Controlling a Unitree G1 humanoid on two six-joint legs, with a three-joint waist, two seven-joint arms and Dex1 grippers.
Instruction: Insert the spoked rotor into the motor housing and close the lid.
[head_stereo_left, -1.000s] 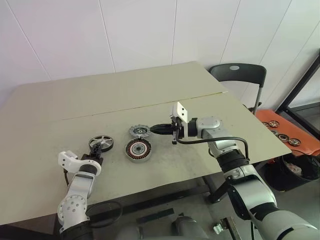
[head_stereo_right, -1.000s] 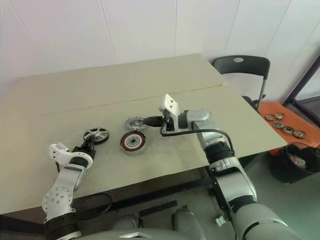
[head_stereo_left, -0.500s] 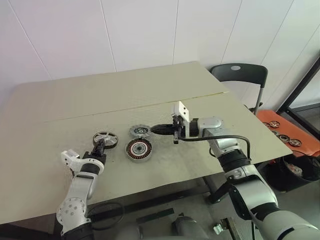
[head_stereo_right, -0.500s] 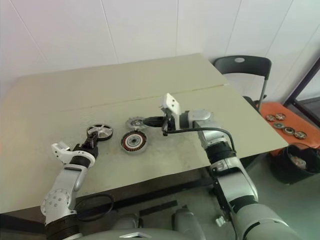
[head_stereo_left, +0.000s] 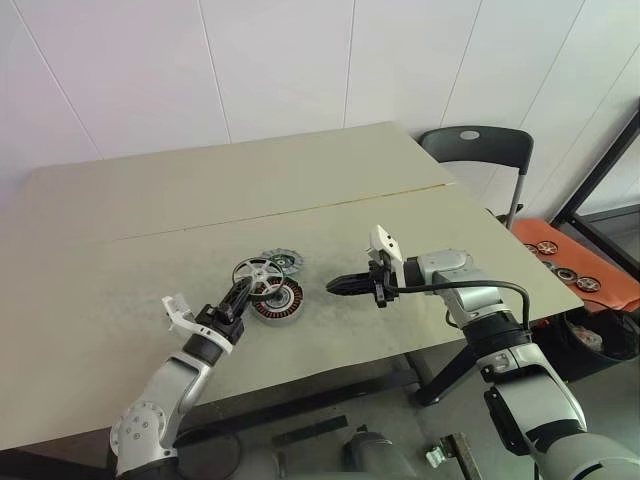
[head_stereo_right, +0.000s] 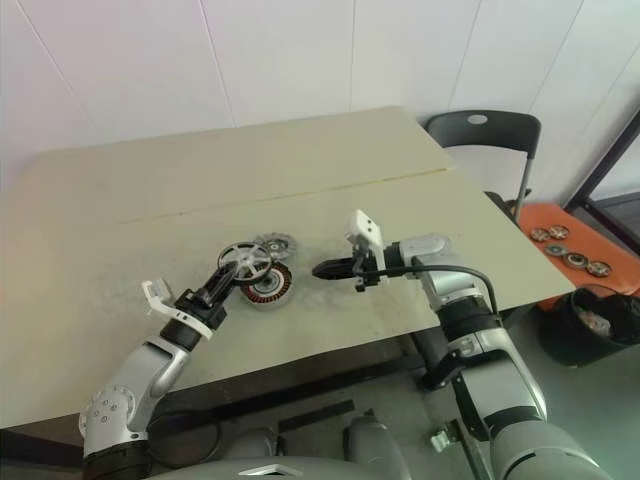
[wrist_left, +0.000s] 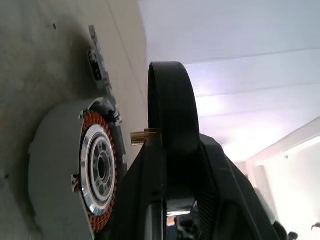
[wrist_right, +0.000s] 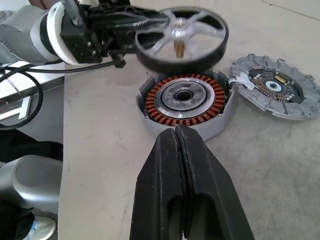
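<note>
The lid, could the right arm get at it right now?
Probably yes. The lid lies flat on the table behind the motor housing, uncovered. The right gripper is shut and empty, but the left gripper holds the spoked rotor beside the lid, so space is tight.

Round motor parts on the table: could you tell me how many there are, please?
3: the spoked rotor held by the left gripper over the motor housing, and the lid lying just behind.
</note>
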